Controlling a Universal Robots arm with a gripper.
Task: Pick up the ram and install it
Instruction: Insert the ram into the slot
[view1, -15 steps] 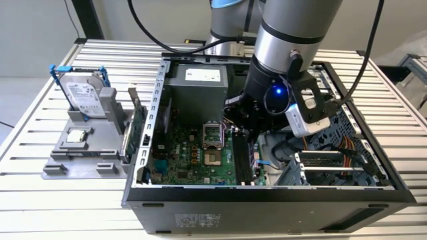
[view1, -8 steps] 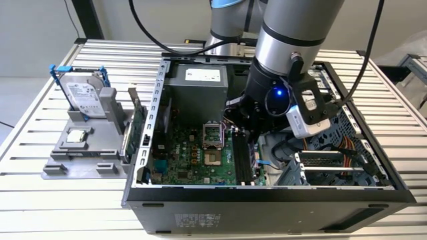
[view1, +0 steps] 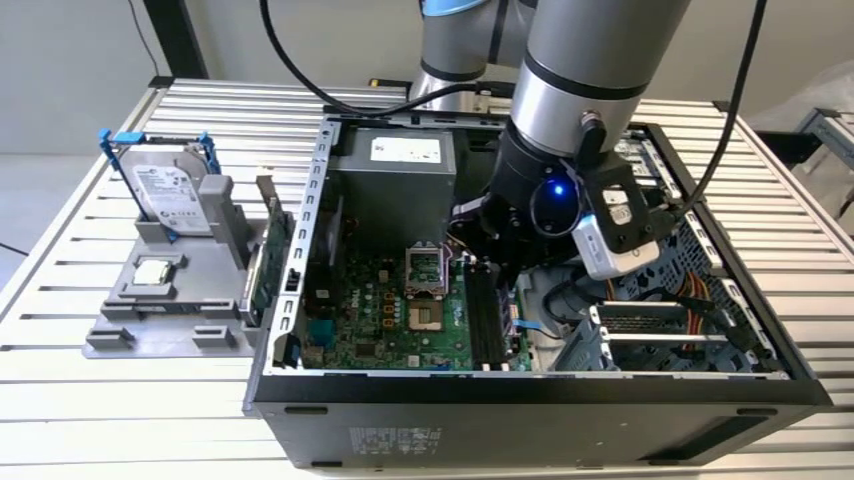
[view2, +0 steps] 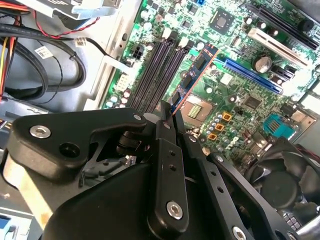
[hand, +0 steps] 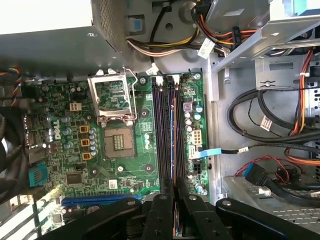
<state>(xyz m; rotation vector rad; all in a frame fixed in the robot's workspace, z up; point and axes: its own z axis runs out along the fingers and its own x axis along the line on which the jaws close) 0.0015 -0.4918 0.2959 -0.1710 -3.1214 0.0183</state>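
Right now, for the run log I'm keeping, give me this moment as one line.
phase: install | pincer: shut on ram | ram: edge-on, running along black slots | seated: cannot tell

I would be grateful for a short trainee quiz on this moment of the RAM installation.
1. True or false: the gripper is shut on the ram, held edge-on in line with the black memory slots.
2. Where is the hard drive?
A. Upright in the grey holder, at the exterior view's left of the computer case
B. Inside the case
C. In the gripper
3. Fill in: the long expansion slot on the motherboard is coloured ____.

Key: 1 true; 2 A; 3 blue.
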